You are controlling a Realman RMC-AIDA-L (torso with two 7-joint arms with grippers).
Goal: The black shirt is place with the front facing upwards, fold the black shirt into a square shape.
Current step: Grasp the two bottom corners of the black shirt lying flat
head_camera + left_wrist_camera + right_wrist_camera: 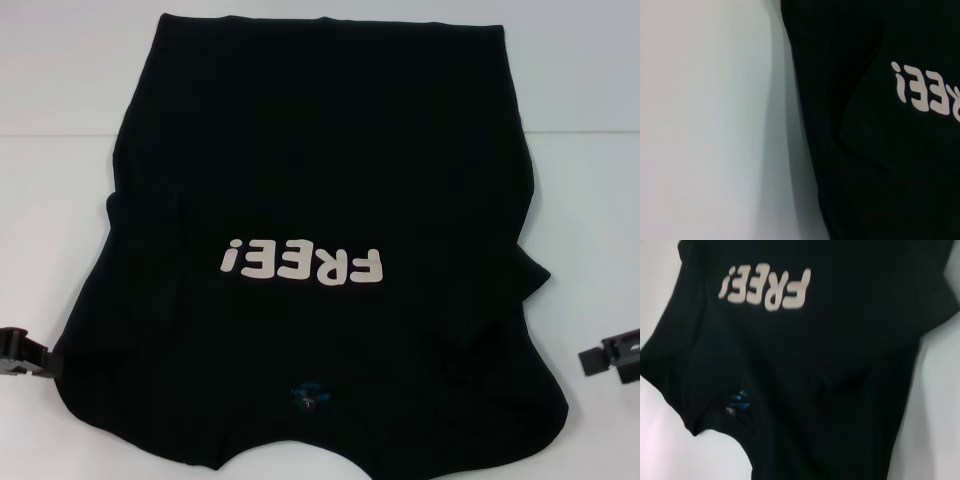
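The black shirt [320, 180] lies spread front up on the white table [60, 100], collar toward me and hem at the far side. Its cream letters "FREE!" [303, 264] read upside down, and a small blue neck label [305, 395] shows by the collar. Both sleeves look tucked in over the body. My left gripper [45, 358] sits low at the shirt's left shoulder edge, touching or nearly touching it. My right gripper [592, 360] hovers a short way off the right shoulder edge. The left wrist view shows the shirt [865, 165] beside bare table [705, 125]. The right wrist view shows the shirt [840, 355], its letters [765, 288] and its label [737, 402].
White tabletop surrounds the shirt on the left, right and far sides. A seam or edge line crosses the table behind the shirt's upper half. The collar end reaches the near edge of the head view.
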